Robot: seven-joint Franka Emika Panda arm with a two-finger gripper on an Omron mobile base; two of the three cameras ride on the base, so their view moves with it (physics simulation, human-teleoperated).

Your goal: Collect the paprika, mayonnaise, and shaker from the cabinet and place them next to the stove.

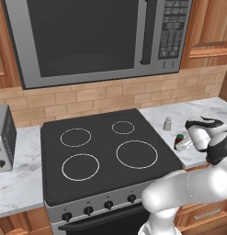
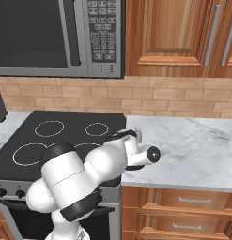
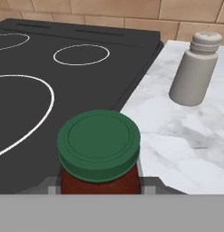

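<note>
Paprika (image 3: 99,156) sits between the gripper's (image 3: 99,188) tips, a dark red jar whose lid reads green here, close in the hand view. The jaws are spread wide, pinched on the jar's sides. In the left base view the jar (image 1: 179,138) is low over the marble counter (image 1: 197,114), just right of the stove (image 1: 110,147); whether its base touches the counter I cannot tell.

Shaker (image 3: 195,70) stands upright on the counter beyond the jar, near the stove's right edge and apart from the paprika. It looks delivered. The mayonnaise is not on this stretch of counter, so by my reading one item is down, the second is about to be set down, and the third is left to fetch from the cabinet.

Room for placing looks good. The counter runs wide and bare to the right in the right base view, with the backsplash (image 2: 183,101) behind it. The tight sides are the stove's raised black rim immediately left of the jar and the counter's front edge on the arm's side. Setting the jar down where it hangs should keep it clear of the shaker; drifting left would put it on the glass.
</note>
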